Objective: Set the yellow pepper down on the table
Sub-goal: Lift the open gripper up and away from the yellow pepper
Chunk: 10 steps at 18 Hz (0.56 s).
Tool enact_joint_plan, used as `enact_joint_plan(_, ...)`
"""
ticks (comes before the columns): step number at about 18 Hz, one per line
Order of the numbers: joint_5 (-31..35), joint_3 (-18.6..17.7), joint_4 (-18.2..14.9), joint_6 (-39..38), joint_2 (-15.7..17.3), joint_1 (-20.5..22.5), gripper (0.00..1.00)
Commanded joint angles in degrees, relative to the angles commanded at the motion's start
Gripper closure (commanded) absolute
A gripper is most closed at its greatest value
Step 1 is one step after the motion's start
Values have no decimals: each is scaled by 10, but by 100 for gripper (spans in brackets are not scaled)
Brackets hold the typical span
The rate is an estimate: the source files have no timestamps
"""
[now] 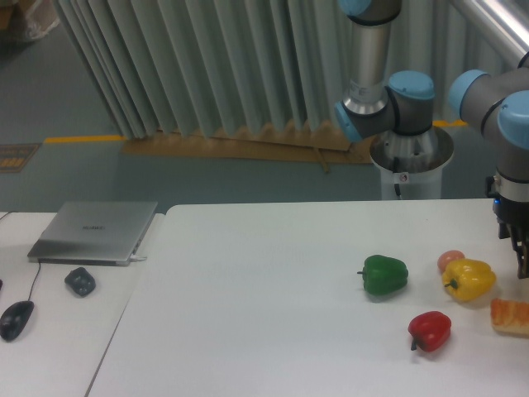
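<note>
The yellow pepper [470, 279] rests on the white table [264, 314] near its right side, stem pointing left. My gripper [512, 248] hangs at the frame's right edge, just above and to the right of the pepper, apart from it. It is open with nothing between its fingers, and part of it is cut off by the frame edge.
A green pepper [384, 275] lies left of the yellow one and a red pepper [431, 330] in front of it. A small orange-red fruit [450, 260] sits behind it, an orange food piece [511, 315] at the right edge. The side desk holds a laptop [95, 231] and mouse [16, 319].
</note>
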Motion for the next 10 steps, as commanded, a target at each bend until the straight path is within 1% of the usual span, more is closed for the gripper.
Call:
enact_joint_plan(5, -1, 0, 1, 16, -10, 4, 0)
enact_joint_plan(10, -5, 0, 1, 28, -11, 12, 0)
